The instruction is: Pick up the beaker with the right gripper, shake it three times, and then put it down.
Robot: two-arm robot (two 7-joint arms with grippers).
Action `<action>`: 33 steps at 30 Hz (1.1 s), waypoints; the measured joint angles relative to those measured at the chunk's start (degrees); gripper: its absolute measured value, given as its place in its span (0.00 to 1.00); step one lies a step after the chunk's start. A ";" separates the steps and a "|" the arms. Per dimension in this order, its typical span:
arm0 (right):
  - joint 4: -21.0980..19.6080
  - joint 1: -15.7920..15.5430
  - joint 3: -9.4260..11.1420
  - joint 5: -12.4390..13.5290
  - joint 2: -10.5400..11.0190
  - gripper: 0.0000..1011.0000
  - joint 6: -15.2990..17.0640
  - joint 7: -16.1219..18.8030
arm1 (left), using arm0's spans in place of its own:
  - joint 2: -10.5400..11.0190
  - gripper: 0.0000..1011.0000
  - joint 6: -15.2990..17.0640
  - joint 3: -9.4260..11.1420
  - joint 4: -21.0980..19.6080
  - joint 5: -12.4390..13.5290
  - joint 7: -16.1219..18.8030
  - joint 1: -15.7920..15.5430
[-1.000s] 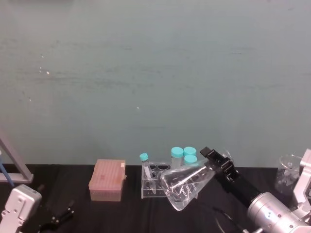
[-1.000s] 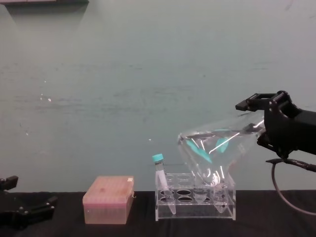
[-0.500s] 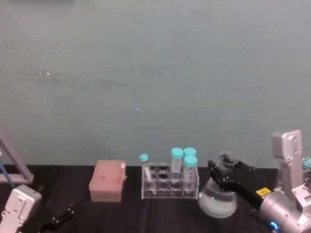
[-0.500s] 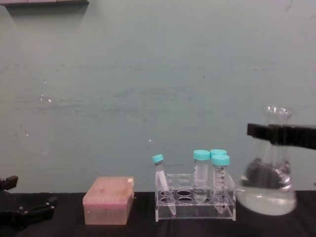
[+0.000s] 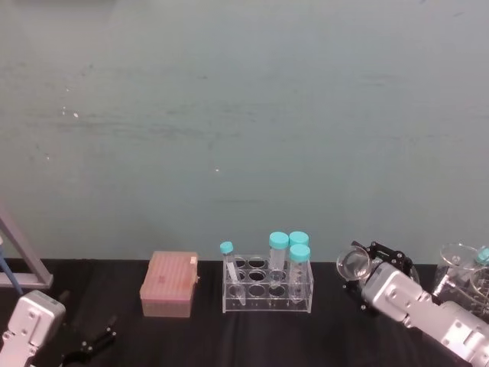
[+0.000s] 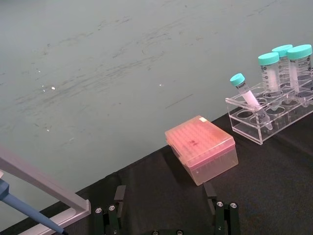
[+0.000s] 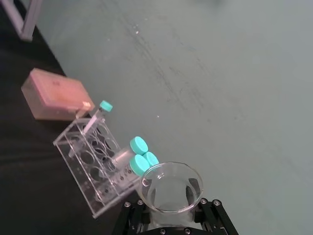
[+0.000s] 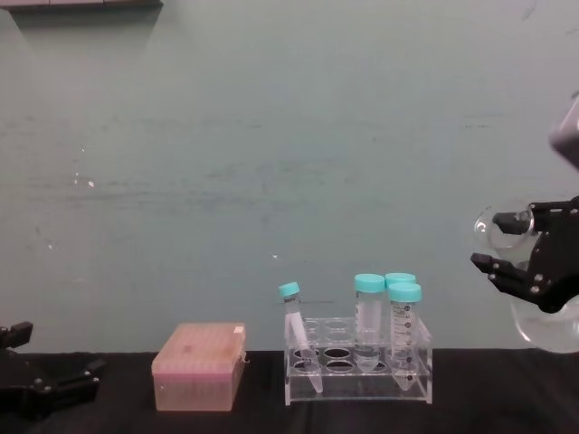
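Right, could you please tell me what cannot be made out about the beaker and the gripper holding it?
1. Where the black right gripper meets the neck of the clear glass conical beaker: right wrist view, hidden under the flared rim.
2. Beaker's base: chest view, cut by the right edge; head view, behind the gripper.
3. Any liquid inside: too faint to tell.

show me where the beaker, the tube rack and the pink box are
beaker (image 7: 171, 196), right wrist view, neck just below the flared rim
tube rack (image 8: 357, 387), chest view, clear front wall
pink box (image 8: 197, 384), chest view, front side
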 joint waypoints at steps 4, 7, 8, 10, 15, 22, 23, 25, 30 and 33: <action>0.23 0.25 -0.46 -2.80 0.35 0.44 -0.91 -0.50 | 0.00 0.99 0.00 0.00 0.00 0.00 0.00 0.00; 0.39 0.28 -0.42 -3.62 0.28 0.44 -1.34 -0.52 | 0.00 0.99 0.00 0.00 0.00 0.00 0.00 0.00; 0.46 0.29 -0.38 -3.76 0.23 0.44 -1.44 -0.50 | 0.00 0.99 0.00 0.00 0.00 0.00 0.00 0.00; 0.51 0.28 0.05 -3.54 -0.12 0.44 -1.53 -0.15 | 0.00 0.99 0.00 0.00 0.00 0.00 0.00 0.00; -0.29 -1.62 4.89 7.48 -4.07 0.44 0.94 3.45 | 0.00 0.99 0.00 0.00 0.00 0.00 0.00 0.00; -1.44 -4.33 11.24 22.22 -10.79 0.44 7.24 6.95 | 0.00 0.99 0.00 0.00 0.00 0.00 0.00 0.00; -1.61 -4.79 12.15 24.19 -11.99 0.44 8.66 7.27 | 0.00 0.99 0.00 0.00 0.00 0.00 0.00 0.00; -1.89 -5.33 13.01 26.33 -13.20 0.44 10.87 7.29 | 0.00 0.99 0.00 0.00 0.00 0.00 0.00 0.00; -2.38 -5.88 13.24 27.16 -13.65 0.44 13.64 6.88 | 0.00 0.99 0.00 0.00 0.00 0.00 0.00 0.00; -2.57 -6.12 13.20 27.08 -13.52 0.44 14.51 6.54 | 0.00 0.99 0.00 0.00 0.00 0.00 0.00 0.00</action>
